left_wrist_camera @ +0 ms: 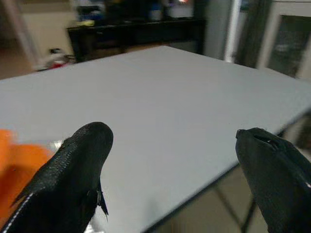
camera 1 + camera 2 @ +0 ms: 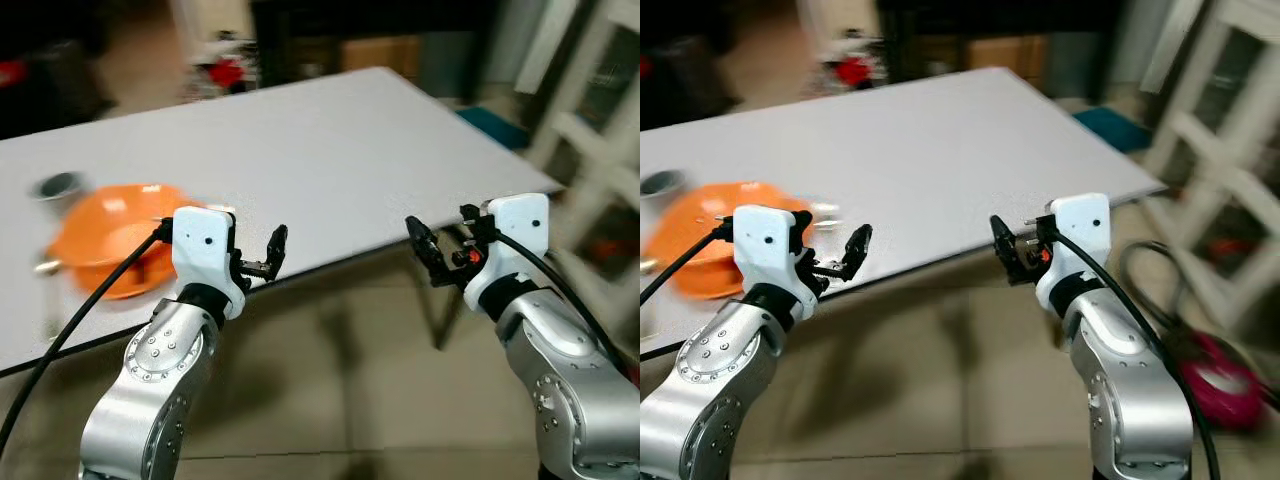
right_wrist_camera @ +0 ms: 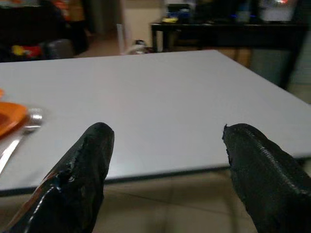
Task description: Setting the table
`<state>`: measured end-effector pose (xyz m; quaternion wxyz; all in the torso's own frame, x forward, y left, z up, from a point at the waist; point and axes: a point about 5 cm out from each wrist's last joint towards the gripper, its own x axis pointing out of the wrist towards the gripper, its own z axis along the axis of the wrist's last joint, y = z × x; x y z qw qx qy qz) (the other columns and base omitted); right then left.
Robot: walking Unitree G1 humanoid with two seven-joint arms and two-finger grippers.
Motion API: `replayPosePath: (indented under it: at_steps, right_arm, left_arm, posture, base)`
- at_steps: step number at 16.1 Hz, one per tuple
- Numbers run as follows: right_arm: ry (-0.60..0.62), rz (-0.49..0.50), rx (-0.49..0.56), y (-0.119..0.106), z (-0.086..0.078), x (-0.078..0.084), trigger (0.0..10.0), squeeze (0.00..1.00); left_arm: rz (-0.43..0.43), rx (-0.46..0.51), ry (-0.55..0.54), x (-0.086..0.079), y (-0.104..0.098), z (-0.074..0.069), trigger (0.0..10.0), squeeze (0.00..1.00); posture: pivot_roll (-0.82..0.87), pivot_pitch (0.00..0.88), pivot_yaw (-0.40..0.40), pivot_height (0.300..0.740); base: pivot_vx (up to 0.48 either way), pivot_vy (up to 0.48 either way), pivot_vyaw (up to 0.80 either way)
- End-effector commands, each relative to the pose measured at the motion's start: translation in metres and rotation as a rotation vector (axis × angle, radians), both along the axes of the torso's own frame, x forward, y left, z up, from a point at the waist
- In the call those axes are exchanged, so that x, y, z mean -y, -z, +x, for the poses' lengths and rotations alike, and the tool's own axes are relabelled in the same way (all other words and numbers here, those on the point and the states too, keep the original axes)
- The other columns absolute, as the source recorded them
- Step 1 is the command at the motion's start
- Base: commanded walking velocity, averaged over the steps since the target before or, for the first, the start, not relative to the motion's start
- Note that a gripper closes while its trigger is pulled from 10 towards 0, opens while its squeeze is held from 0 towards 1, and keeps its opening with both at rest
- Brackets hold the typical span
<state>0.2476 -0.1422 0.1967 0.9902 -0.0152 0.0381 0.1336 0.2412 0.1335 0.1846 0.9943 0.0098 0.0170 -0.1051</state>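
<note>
Left eye view: the left gripper (image 2: 262,262) hovers at the near edge of the grey table (image 2: 330,150), fingers spread wide and empty. The right gripper (image 2: 432,255) hangs just off that edge over the tiled floor (image 2: 340,380), likewise wide and empty. An orange plate (image 2: 115,235) sits on the table's left end, a blurred spoon (image 3: 17,141) beside it.

The table (image 2: 330,150) top is smooth, matt grey; the orange bowl (image 2: 115,235) at the frame's left looks like glossy plastic, though blurred. The arms are brushed silver metal.
</note>
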Motion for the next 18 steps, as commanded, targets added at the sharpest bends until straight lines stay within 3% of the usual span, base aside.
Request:
replayPosePath:
  at_steps: [1,9,18]
  right_arm:
    - [-0.009,0.012,0.002,-0.0024,0.0011,-0.0038,10.0,0.00]
    - [-0.008,0.006,-0.006,-0.0016,0.0035,-0.0043,10.0,0.00]
    - [-0.002,-0.007,0.006,-0.0013,0.0066,-0.0043,10.0,0.00]
  left_arm:
    - [0.006,0.013,-0.018,-0.0041,-0.0023,0.0017,10.0,0.00]
    - [-0.014,0.020,-0.018,-0.0042,-0.0023,0.0042,10.0,0.00]
    - [-0.011,0.030,-0.005,-0.0046,-0.0030,0.0101,10.0,0.00]
  posture:
    - [-0.11,0.047,0.045,0.740]
    - [-0.11,0.047,0.045,0.740]
    - [-0.11,0.030,0.044,0.740]
  base:
    - [0.000,0.000,-0.79]
    - [0.000,0.000,-0.73]
    - [0.318,0.000,0.00]
